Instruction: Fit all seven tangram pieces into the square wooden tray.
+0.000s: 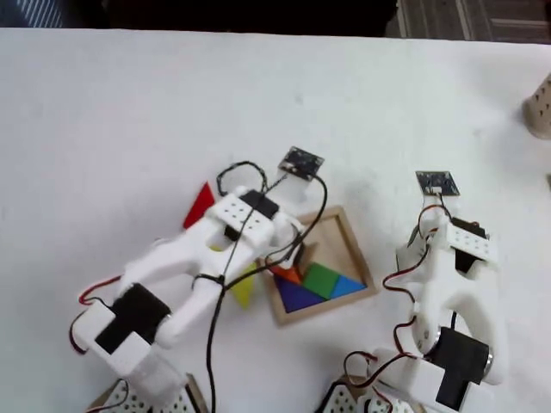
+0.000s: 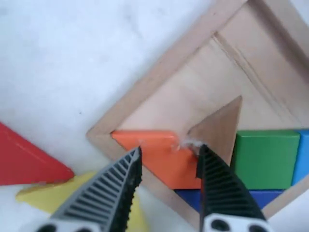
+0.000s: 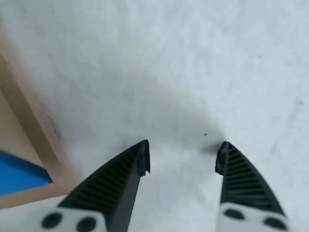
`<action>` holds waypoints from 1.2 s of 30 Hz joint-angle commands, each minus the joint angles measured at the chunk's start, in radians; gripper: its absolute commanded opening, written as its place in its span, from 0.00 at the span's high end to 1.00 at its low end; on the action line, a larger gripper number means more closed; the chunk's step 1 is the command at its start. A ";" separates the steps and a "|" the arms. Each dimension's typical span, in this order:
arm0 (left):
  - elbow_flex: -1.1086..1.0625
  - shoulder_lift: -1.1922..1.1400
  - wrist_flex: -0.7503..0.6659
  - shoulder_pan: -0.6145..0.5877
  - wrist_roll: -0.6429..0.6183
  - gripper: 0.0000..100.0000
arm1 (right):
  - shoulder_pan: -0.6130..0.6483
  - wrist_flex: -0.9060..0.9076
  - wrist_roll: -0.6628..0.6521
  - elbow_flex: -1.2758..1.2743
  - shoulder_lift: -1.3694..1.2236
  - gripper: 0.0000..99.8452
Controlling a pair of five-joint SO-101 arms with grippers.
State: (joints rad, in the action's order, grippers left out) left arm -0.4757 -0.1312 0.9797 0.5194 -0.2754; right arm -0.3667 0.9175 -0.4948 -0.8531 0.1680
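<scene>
White table (image 1: pixel 103 103), perhaps a beige perforated cup (image 1: pixel 540 107) at its edge

White worktop (image 1: pixel 129 103); pale wood tray (image 2: pixel 164 67). Orange piece (image 2: pixel 161 157), green piece (image 2: pixel 265 157), blue piece (image 1: pixel 297 295), red piece (image 1: pixel 200 206), yellow piece (image 1: pixel 244 289). Left pincer (image 2: pixel 169 151) and right pincer (image 3: pixel 184 145): black, ribbed fingers (image 2: pixel 113 186).

White table (image 1: pixel 129 103) with tray (image 1: pixel 357 249), red triangle (image 1: pixel 200 206)

My white plastic left arm (image 1: pixel 185 258) and right arm (image 1: pixel 452 284) carry boxy black servo blocks (image 1: pixel 129 320), looping black and red cables (image 1: pixel 209 344), small dark circuit boards (image 1: pixel 301 161) and dark grey ribbed fingers (image 2: pixel 108 188) tapering to points.
</scene>
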 commanded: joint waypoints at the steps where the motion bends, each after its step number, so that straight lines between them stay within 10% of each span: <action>1: -0.017 0.022 0.026 -0.041 0.009 0.82 | 0.002 -0.010 0.000 0.009 0.016 0.78; 36: -0.267 0.443 -0.166 -0.097 0.008 0.82 | 0.005 -0.010 0.002 0.009 0.015 0.78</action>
State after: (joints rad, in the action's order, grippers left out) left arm -0.7488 0.2647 0.8416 0.3767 -0.2739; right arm -0.3667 0.9175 -0.4948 -0.8531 0.1680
